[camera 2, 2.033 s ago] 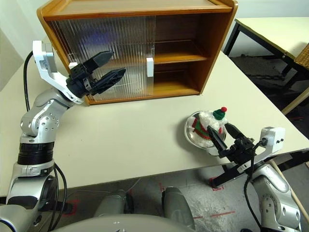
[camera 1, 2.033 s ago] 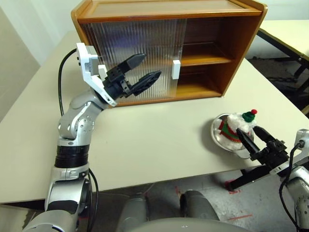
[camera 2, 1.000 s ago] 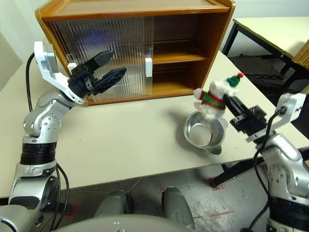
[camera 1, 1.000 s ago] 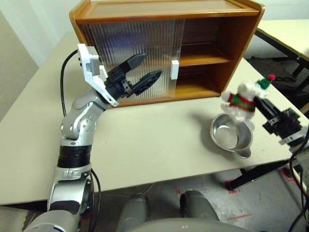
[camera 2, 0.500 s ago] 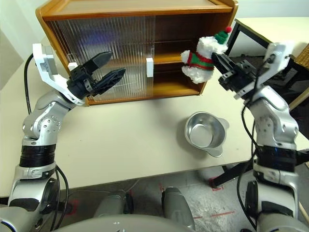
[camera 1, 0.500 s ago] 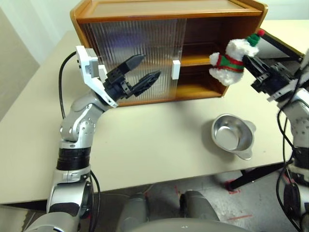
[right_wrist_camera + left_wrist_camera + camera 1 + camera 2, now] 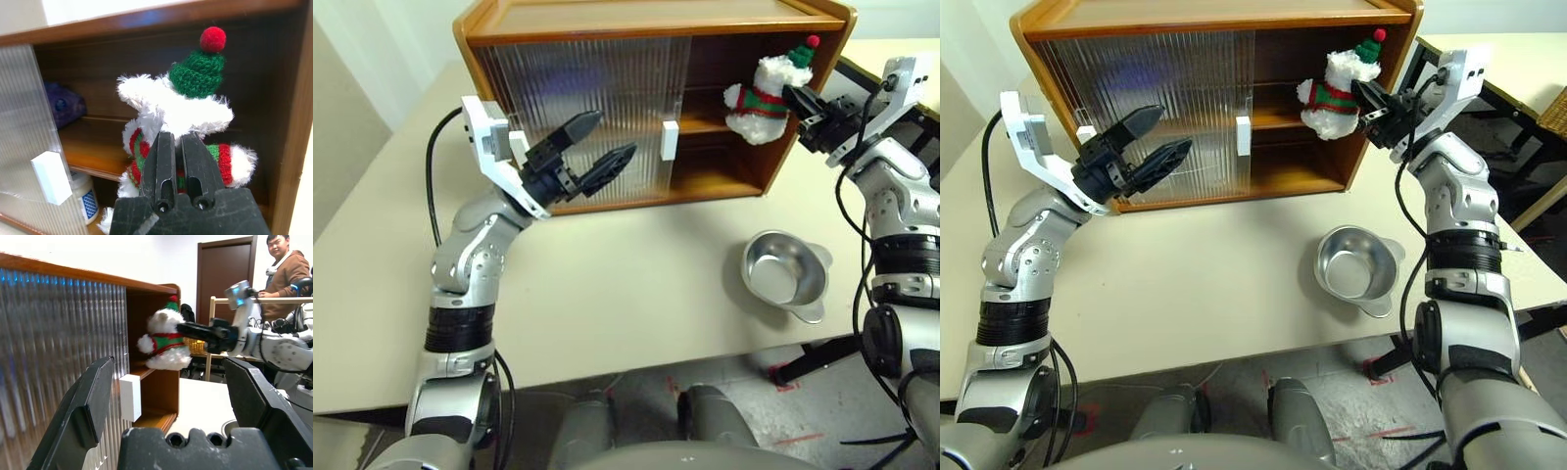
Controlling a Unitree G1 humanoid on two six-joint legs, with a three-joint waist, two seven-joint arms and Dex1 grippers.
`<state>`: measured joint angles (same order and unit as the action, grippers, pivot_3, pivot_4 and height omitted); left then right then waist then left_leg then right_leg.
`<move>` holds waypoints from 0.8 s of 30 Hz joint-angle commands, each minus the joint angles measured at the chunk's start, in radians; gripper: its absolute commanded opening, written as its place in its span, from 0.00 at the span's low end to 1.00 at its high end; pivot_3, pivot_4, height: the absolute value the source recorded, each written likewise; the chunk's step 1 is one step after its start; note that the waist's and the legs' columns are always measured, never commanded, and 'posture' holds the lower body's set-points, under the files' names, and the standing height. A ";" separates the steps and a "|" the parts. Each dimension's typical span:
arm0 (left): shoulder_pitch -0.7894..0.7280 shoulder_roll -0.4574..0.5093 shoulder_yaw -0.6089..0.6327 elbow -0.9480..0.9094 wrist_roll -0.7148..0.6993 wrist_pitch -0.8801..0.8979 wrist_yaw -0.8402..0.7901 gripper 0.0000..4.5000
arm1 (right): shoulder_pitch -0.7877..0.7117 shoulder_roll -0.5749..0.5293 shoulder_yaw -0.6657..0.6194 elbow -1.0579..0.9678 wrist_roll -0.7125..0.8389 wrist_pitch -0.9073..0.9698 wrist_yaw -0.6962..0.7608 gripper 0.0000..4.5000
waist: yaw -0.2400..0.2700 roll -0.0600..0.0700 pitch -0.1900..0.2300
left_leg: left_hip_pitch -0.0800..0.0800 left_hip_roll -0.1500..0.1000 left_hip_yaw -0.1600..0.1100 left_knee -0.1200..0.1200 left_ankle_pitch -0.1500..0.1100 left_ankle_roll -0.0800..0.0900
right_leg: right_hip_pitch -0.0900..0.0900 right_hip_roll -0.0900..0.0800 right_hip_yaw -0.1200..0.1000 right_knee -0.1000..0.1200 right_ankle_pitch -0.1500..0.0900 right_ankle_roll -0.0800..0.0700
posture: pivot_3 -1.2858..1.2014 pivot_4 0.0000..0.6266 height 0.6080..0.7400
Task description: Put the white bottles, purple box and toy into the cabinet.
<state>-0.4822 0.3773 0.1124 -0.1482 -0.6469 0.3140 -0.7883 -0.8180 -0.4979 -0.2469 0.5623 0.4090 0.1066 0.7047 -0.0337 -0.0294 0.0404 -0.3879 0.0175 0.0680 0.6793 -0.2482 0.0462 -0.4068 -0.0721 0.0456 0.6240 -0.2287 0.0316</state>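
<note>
Two claws are up in front of the honey-brown wooden cabinet, which stands at the far edge of the pale beige bench. The right claw is pressed together on the fluffy white plush toy with its red-and-green scarf and green hat with red pompom, pinching it from behind. The toy hangs in the air at the open right half of the cabinet, level with the upper compartment, just above the inner shelf; whether it touches the shelf I cannot tell.

The left claw is spread wide and empty, hovering in front of the ribbed translucent sliding door that covers the cabinet's left half, near its white handle.

Inside, the right wrist view shows a soft lavender-purple tissue pack on the shelf, partly behind the door, and a squat white plastic jar with a blue-and-white label in the lower compartment.

A round silver metal bowl sits empty near the bench's near right edge.

A person in a brown hooded top stands in the background of the left wrist view.
</note>
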 commanded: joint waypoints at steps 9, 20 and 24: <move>0.039 0.013 0.011 -0.045 0.003 0.010 0.030 1.00 | -0.223 0.034 0.028 0.331 -0.105 -0.142 0.014 0.00 | 0.001 0.000 0.000 | 0.001 0.000 0.000 0.000 0.000 0.000 | 0.000 0.000 0.000 0.001 0.001 -0.001 | 0.56 0.00 1.00; 0.068 0.021 0.026 -0.087 -0.006 0.020 0.063 1.00 | -0.357 0.080 0.057 0.581 -0.197 -0.244 0.005 0.00 | 0.003 0.000 0.000 | 0.000 0.001 0.000 0.000 0.000 0.000 | 0.000 0.000 0.000 0.001 0.001 -0.001 | 0.57 0.00 1.00; 0.074 0.025 0.030 -0.097 -0.009 0.025 0.069 1.00 | -0.387 0.087 0.062 0.636 -0.230 -0.252 -0.005 0.00 | 0.008 0.001 0.000 | 0.001 0.001 0.000 0.000 0.000 0.000 | 0.000 0.000 0.000 0.001 0.001 -0.002 | 0.58 0.00 1.00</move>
<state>-0.4188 0.3958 0.1398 -0.2260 -0.6535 0.3276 -0.7250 -1.1935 -0.4176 -0.2004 1.1626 0.2033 -0.1411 0.7059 -0.0253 -0.0289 0.0406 -0.3873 0.0188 0.0677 0.6789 -0.2484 0.0458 -0.4072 -0.0719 0.0454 0.6252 -0.2276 0.0298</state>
